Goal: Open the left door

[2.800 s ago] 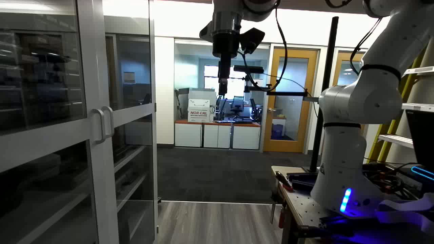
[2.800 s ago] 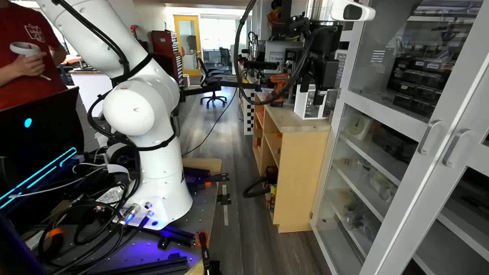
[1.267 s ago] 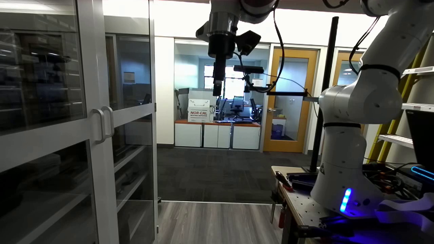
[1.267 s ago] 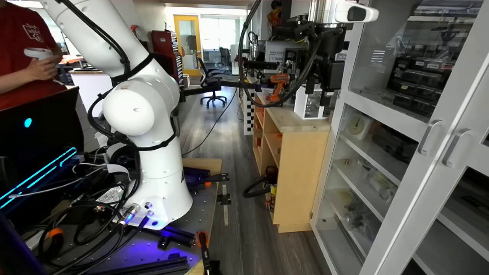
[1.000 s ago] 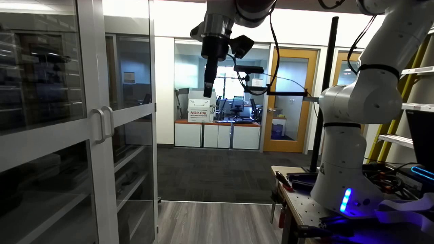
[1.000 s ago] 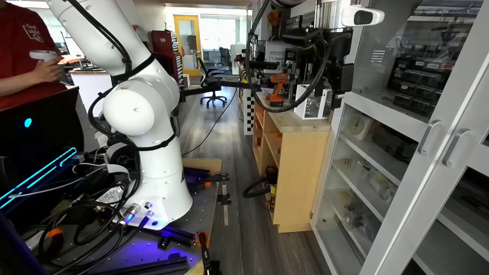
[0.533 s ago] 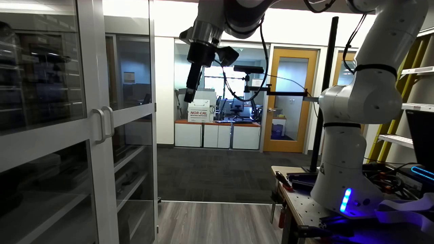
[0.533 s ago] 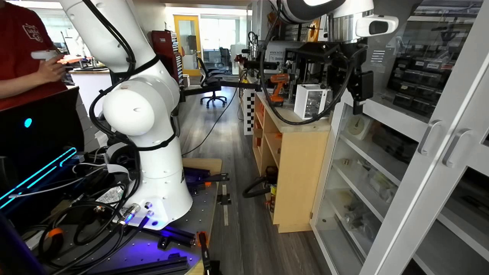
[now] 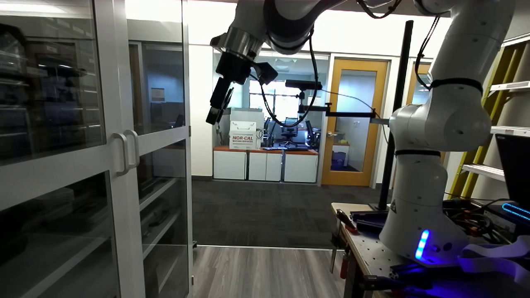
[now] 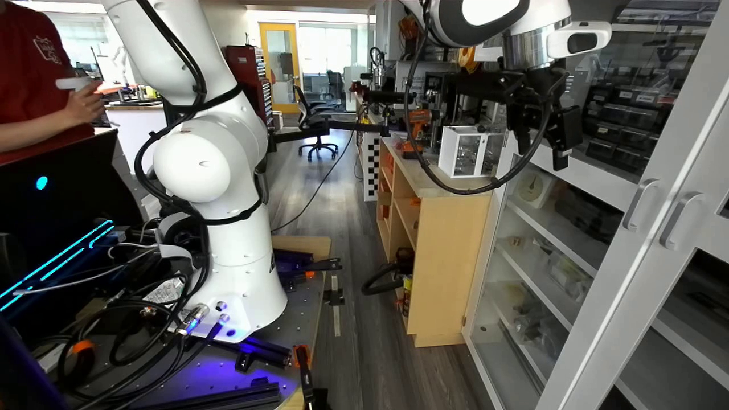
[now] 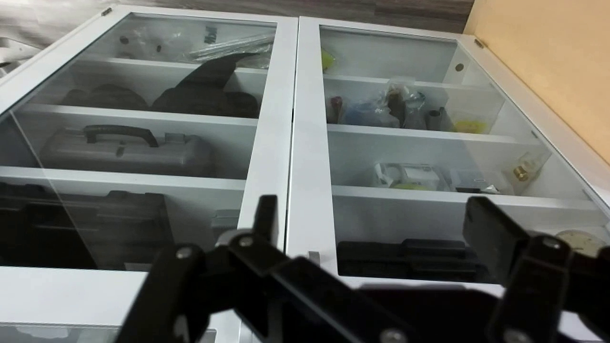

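The left door [image 10: 606, 185], a tall glass leaf with a pale grey-white frame, is shut and flush with its right-hand neighbour. It is the near leaf [image 9: 83, 159] in an exterior view and the right-hand leaf [image 11: 310, 157] in the upside-down wrist view. Its handle [image 9: 121, 154] sits at the seam edge and also shows in an exterior view [image 10: 641, 205]; only a grey end [image 11: 313, 257] shows in the wrist view. My gripper [image 11: 371, 214] is open and empty, tilted towards the cabinet and apart from the handle, also visible in both exterior views [image 9: 214, 116] [image 10: 542, 152].
The right leaf [image 10: 672, 285] has its own handle [image 10: 680, 221] close beside. A wooden shelf unit [image 10: 447, 267] adjoins the cabinet. The robot's table [image 10: 307, 319] stands opposite. My cable [image 10: 418, 154] hangs in a loop. A person in red [image 10: 34, 85] stands behind the table.
My arm has swung the gripper towards the cabinet and tilted its fingers towards the doors. Both door leaves have stayed shut. The person's hand has shifted slightly.
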Tool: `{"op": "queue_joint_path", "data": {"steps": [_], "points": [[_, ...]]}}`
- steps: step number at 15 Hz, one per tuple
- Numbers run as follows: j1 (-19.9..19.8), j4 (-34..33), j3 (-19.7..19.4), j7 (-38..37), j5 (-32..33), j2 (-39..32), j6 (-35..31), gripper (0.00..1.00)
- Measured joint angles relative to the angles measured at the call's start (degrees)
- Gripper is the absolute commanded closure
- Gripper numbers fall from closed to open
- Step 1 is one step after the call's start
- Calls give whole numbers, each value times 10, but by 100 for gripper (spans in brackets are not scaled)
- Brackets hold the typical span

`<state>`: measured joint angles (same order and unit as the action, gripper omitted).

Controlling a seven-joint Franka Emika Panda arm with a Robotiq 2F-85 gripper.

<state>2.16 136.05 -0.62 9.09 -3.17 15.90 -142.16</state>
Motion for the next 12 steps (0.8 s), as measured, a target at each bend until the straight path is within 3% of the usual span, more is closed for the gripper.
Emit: {"op": "queue_joint_path", "data": {"steps": [12], "points": [[0,-6,5,-9,3,-15,-22,0]]}}
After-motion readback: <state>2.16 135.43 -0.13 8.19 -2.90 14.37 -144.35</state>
